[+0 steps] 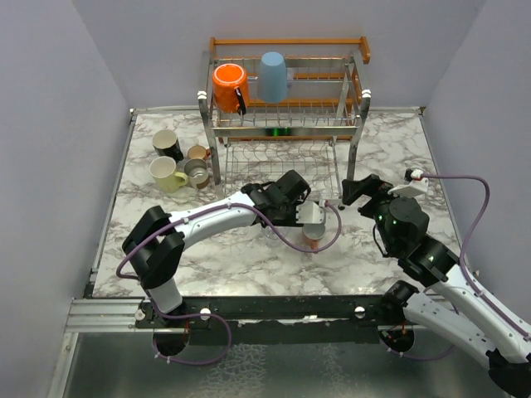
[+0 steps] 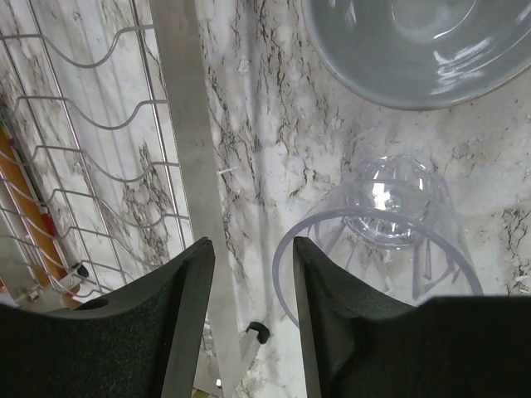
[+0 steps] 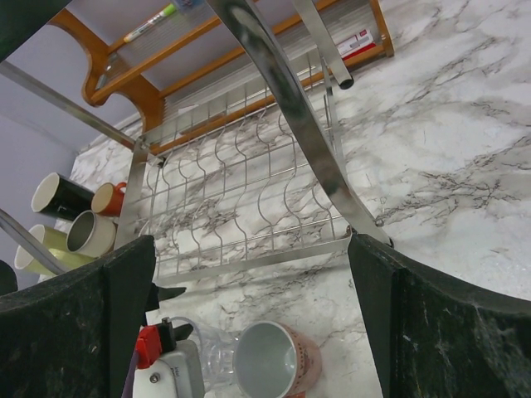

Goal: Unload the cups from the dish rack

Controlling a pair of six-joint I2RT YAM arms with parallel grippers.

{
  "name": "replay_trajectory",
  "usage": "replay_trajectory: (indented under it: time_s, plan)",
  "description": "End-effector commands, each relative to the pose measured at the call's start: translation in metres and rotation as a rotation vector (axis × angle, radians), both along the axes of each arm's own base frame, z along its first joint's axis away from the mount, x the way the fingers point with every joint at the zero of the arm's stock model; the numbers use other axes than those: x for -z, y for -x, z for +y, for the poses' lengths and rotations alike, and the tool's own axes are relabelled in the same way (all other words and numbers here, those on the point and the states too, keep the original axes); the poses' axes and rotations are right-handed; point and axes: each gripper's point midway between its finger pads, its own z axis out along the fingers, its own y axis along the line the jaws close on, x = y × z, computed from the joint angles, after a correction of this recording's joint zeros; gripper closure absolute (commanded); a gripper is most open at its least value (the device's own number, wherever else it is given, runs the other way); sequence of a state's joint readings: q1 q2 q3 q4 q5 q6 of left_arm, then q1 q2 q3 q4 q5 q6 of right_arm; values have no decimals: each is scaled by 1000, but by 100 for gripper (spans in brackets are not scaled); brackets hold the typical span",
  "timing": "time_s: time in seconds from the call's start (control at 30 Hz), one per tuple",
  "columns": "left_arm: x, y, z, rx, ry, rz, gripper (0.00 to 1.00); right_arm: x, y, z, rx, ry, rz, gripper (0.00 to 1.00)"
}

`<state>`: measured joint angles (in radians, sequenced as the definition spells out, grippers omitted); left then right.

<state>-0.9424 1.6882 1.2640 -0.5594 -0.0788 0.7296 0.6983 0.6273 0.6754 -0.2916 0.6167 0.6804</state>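
1. Top: high behind the near edge, looking down over the table [image 1: 398,149];
2. Left wrist: close, angled down;
3. Right wrist: low, facing the dish rack [image 3: 290,116]; both wrists seemingly share the clear cup [image 2: 390,224].

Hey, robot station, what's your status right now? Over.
Left gripper open at clear glass rim. Right gripper open, empty. Orange mug, blue cup in dish rack. Rack leg ahead of right gripper.
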Motion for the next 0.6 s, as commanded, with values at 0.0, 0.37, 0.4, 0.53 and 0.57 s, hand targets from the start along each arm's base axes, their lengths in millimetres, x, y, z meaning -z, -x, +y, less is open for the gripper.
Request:
replay_trajectory:
  time_s: [0.0, 0.37, 0.4, 0.53, 0.57]
  plan:
    - [-2, 2, -19, 25, 87, 13, 55, 0, 0, -2, 9, -8, -4, 0]
    - [15, 20, -25, 45, 111, 121, 60, 0, 0, -2, 8, -13, -8, 0]
    - [14, 22, -26, 41, 124, 129, 62, 0, 0, -1, 7, -11, -8, 0]
    - [18, 28, -29, 15, 156, 169, 69, -1, -1, 0, 5, -10, -8, 0]
    - [20, 29, -29, 4, 161, 179, 71, 0, -2, 1, 3, -8, -5, 0]
